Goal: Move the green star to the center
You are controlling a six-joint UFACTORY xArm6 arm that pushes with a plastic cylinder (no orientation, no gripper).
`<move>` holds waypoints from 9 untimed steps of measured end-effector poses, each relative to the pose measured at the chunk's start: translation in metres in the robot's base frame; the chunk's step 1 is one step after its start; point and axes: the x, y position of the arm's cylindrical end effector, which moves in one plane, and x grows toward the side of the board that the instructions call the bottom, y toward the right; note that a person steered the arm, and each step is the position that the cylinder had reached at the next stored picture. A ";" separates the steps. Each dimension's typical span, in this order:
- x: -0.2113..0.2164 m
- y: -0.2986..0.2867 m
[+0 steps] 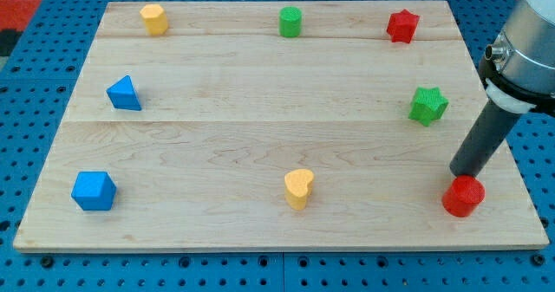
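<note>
The green star [427, 106] lies on the wooden board [260, 145] at the view's right, a little above mid height. My tip [459, 174] is at the view's lower right, below and slightly right of the green star, and well apart from it. The tip's end stands right behind the top of a red round block [463, 197]; I cannot tell if they touch.
Along the view's top: a yellow block [154, 19], a green cylinder [290, 22], a red star [402, 26]. At the left: a blue triangle [125, 94] and a blue block [94, 191]. A yellow heart [298, 188] lies bottom centre.
</note>
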 end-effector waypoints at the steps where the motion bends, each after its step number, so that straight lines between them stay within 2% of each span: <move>1: -0.019 0.000; 6: -0.041 -0.003; 8: -0.092 -0.013; 9: -0.115 -0.041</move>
